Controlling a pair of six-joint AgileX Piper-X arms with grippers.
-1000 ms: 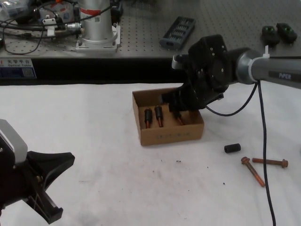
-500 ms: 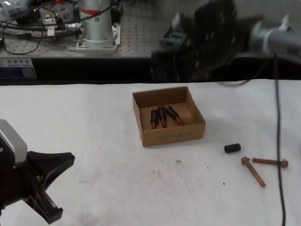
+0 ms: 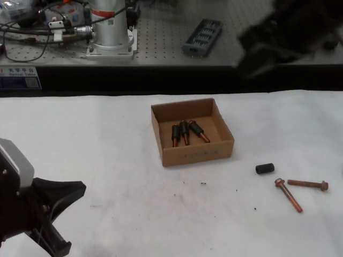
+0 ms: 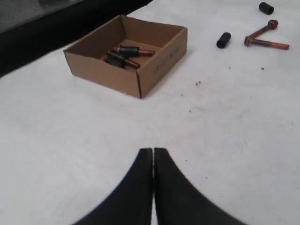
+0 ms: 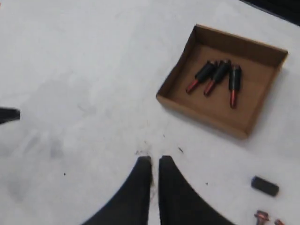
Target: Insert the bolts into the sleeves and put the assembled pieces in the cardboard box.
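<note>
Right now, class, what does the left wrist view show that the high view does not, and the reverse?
The left wrist view adds a second sleeve beyond the bolts. The high view adds the perforated bench behind, with a metal post and a ribbed black tray, and a blurred arm at upper right. Both share the cardboard box holding three assembled pieces, one sleeve near the two bolts on the white cloth, and the left gripper, its fingers touching in the wrist view.
</note>
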